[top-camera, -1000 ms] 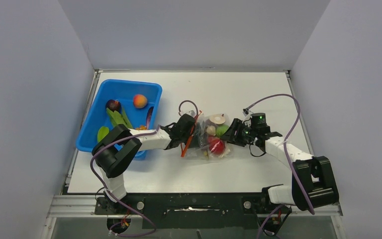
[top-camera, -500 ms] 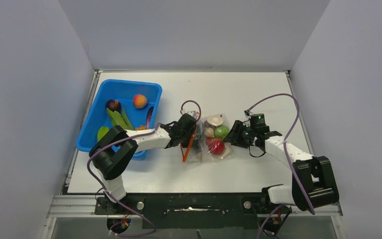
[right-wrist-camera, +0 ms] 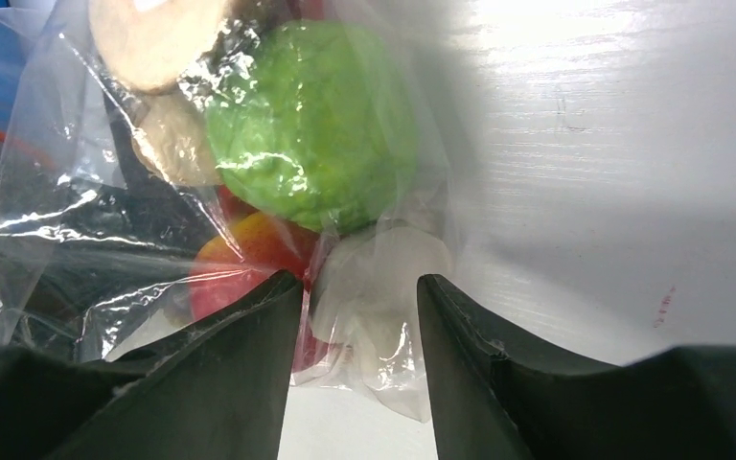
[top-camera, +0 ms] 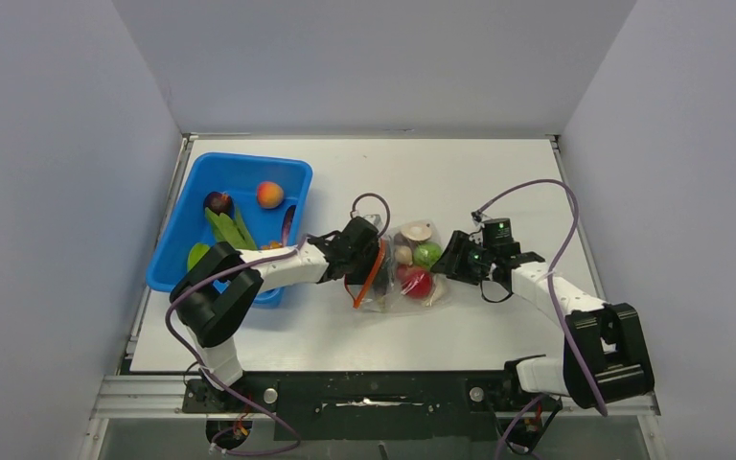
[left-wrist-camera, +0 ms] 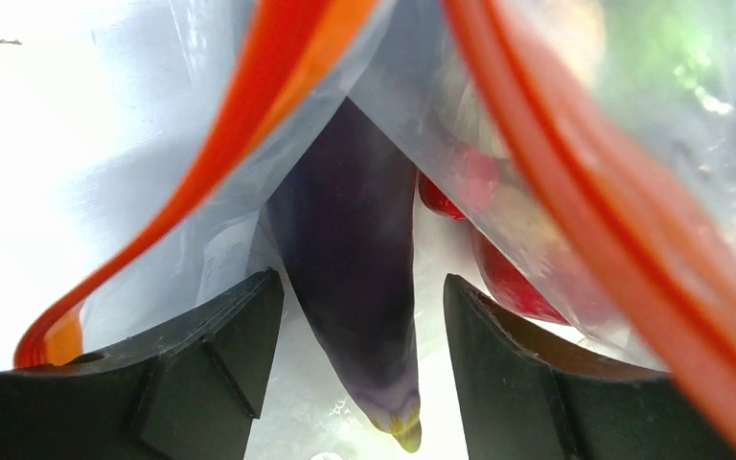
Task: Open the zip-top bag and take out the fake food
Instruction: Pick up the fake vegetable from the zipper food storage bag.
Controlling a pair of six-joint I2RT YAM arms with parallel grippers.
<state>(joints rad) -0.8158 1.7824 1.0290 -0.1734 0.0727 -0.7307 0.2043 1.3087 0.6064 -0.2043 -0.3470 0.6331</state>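
— What is seen nearest, at the left gripper [left-wrist-camera: 362,284]?

— Its jaws are held apart inside the mouth of the zip-top bag [top-camera: 407,273]. A dark purple piece [left-wrist-camera: 355,249] is framed between the fingers [left-wrist-camera: 220,355], with a gap left on each side, so nothing is clamped. The orange-red zipper strip [left-wrist-camera: 575,192] is parted to either side of it.

— And the right gripper [right-wrist-camera: 359,280]?

— It is part open at the bag's opposite end. The clear plastic lies loose there, and a white piece [right-wrist-camera: 374,268] inside it is seen beyond the two black tips.

— Where is the bag placed?

— It is laid on the white table [top-camera: 479,172], about midway across, between the two grippers. The fake food [top-camera: 404,255] is contained in it: a red round fruit [top-camera: 418,282], a green bumpy ball [right-wrist-camera: 311,125] and a pale mushroom [top-camera: 418,230] are made out through the plastic.

— What is found further off?

— A blue bin [top-camera: 192,206] is set at the table's left side. Long green pods [top-camera: 228,228] and an orange-pink peach [top-camera: 269,195] are held in it.
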